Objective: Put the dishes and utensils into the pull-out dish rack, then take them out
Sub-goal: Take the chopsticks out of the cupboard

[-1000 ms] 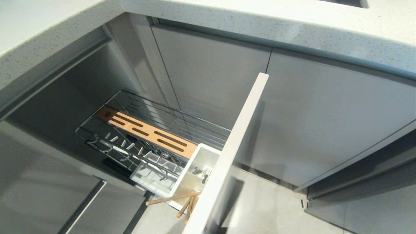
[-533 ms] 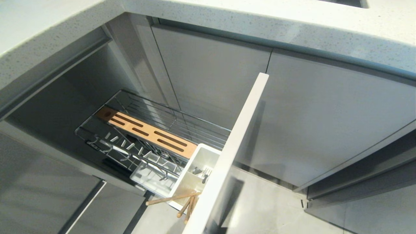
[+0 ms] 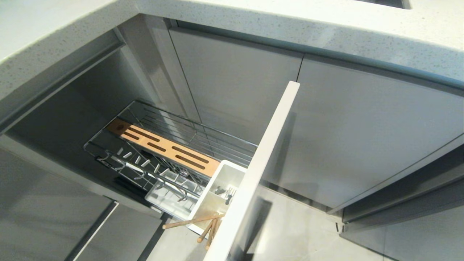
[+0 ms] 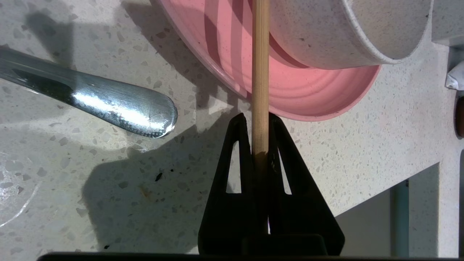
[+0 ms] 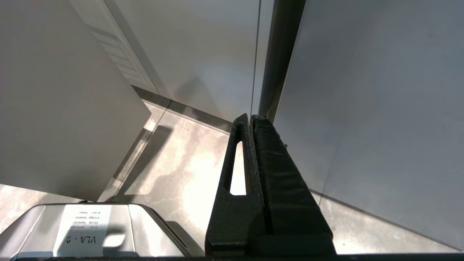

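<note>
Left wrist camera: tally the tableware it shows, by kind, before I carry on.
Plate: 1
Bowl: 1
Spoon: 1
Chopstick: 1, clamped in the left tool
Total: 4

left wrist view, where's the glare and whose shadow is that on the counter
Left wrist view: glare sits on the spoon, a bright streak along its handle end; the big dark shadow on the counter spreads from the left tool, which is shut on a chopstick; striped shadows cross the plate.
</note>
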Robot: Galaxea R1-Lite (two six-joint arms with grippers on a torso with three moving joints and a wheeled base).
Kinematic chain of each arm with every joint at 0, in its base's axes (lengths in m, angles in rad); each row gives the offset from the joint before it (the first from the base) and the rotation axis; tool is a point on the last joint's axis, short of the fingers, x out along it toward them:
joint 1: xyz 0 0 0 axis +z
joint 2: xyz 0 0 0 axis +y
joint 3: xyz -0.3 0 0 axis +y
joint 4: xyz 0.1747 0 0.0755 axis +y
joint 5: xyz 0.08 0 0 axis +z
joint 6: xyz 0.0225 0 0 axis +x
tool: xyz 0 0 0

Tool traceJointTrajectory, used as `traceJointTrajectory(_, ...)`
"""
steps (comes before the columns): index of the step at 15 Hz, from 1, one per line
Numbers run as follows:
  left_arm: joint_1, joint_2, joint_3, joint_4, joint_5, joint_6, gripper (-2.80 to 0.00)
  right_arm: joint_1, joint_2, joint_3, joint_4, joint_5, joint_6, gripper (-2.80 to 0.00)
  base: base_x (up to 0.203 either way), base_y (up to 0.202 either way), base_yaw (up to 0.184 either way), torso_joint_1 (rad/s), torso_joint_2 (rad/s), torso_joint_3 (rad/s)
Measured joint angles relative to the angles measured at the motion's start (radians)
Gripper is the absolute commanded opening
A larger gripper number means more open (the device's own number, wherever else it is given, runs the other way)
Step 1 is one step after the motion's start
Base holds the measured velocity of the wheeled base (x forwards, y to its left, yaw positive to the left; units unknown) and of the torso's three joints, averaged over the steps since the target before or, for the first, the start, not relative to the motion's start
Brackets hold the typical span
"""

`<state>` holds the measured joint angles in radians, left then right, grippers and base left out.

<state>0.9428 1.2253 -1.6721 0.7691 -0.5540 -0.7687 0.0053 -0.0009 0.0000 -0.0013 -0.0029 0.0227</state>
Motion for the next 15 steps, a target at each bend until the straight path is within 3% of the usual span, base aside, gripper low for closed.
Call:
traceJointTrajectory(6,0.0,0.0,0.014,0.0,0.0,0.002,-2.8,0.0,0.0,0.0,0.0,0.0,0.0,-2.8,0.0,0.0,0.0,0.0,0.0,0.0)
traceJointTrajectory(7,0.0,-0.002,0.016,0.0,0.0,0.002,0.0,0.0,0.0,0.0,0.0,0.0,0.0,-2.8,0.0,0.0,0.0,0.0,0.0,0.0)
traceJointTrajectory(15,0.001,-0.014,0.017,-0.009,0.006,-0.003,0.0,0.0,0.0,0.0,0.0,0.0,0.0,-2.8,0.0,0.0,0.0,0.0,0.0,0.0)
